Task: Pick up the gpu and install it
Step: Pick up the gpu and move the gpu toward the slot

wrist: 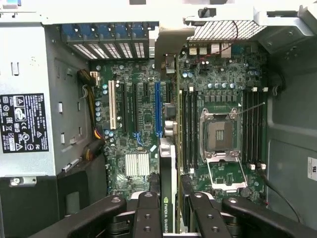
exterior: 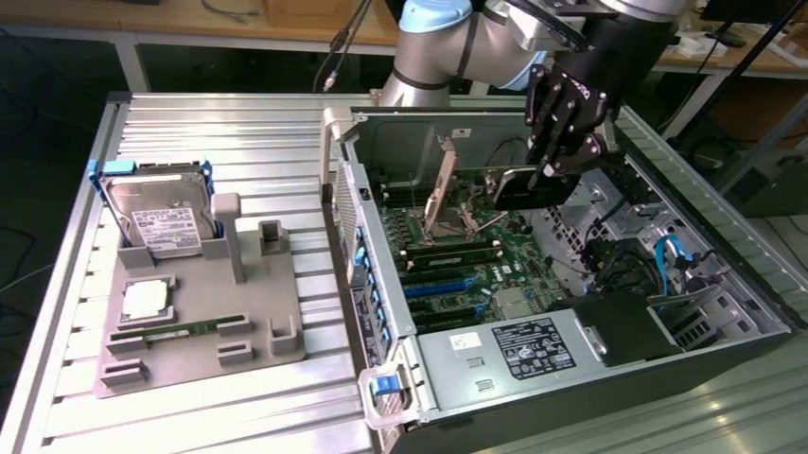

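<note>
the claw [wrist: 168, 218] is clamped on the gpu [wrist: 167, 163], edge-on above the motherboard [wrist: 143, 119]; likely stiff, light and fragile (best gripped by its board edges, as here).

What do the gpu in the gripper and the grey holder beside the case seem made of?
The gpu: black matte shroud with a printed green logo, probably plastic. The grey holder: uniform matte grey, blocky posts, likely plastic, possibly 3D-printed.

A robotics lab or workshop: a robot arm [exterior: 436, 47] reaches over an open computer tower [exterior: 631, 388] on a slotted aluminium table [exterior: 215, 123], beside a grey parts fixture [exterior: 202, 355]. Wooden benches [exterior: 227, 24] and cables [exterior: 332, 57] cross the upper frame.
</note>
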Robot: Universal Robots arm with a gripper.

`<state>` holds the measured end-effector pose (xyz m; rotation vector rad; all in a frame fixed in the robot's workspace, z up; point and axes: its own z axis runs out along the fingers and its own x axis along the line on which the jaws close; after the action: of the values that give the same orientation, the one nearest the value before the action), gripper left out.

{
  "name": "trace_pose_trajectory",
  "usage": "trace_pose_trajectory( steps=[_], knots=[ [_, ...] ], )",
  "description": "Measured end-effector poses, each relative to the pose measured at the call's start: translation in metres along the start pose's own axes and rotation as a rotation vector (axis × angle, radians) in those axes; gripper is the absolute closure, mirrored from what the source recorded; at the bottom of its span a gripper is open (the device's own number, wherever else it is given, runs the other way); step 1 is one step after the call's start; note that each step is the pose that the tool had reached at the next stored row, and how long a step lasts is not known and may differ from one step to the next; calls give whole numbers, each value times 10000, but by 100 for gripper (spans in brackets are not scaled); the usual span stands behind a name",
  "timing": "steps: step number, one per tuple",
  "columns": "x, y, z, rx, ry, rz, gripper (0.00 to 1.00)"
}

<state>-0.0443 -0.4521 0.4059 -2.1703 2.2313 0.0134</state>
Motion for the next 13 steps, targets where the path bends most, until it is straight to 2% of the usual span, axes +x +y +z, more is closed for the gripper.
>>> trace_pose_trajectory(
  steps=[13],
  knots=[
    [2, -105, 194, 48, -1, -1, 73]
  ],
)
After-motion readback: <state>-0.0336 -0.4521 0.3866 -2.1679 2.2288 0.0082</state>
